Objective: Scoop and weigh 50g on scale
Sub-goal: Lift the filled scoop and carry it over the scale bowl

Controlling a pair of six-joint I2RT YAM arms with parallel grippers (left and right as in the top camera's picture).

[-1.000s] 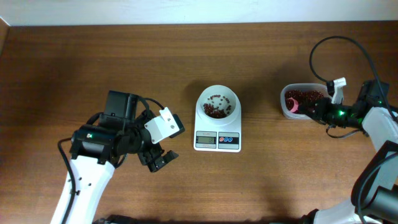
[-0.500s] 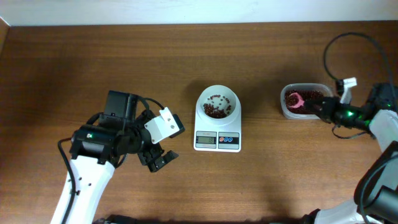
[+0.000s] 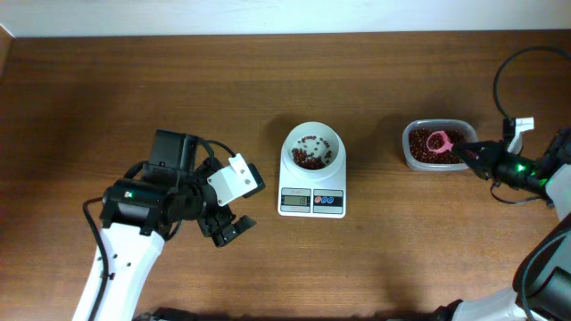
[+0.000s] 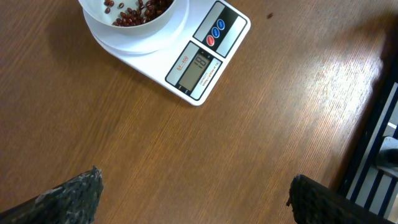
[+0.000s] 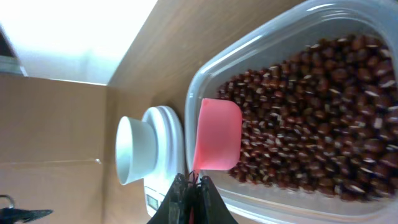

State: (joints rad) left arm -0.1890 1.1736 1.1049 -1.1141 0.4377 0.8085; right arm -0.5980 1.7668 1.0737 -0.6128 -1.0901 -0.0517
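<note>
Brown wood-grain table [image 3: 401,267] runs under everything. Nearest the robot's side, low on the left, the left gripper [image 3: 230,229] hangs above bare wood with its jaws spread wide and nothing between them. Its wrist view shows the two dark fingertips [image 4: 68,199] far apart at the bottom corners, and the scale lies ahead of them, well apart.

The scale [image 3: 311,201] sits at mid-table, a small white block. Its grey display [image 3: 295,201] and blue and red buttons [image 3: 328,201] are on the near edge. The digits read 18. On its farther part stands a round white bowl [image 3: 311,150] with a thin layer of red beans [image 3: 309,159] in the bottom.

To the right, well apart from the scale, is a clear container [image 3: 410,147] filled with the same beans. A pink scoop [image 3: 438,141] lies over those beans, inside the rim. Whether it carries any cannot be told. The right gripper [image 3: 470,153] reaches in from the right edge, its fingers pressed together on the scoop's thin handle, as the right wrist view shows. A black cable [image 3: 501,80] loops above that arm.

Farthest off, a pale wall [image 3: 268,13] borders the table's back edge.
</note>
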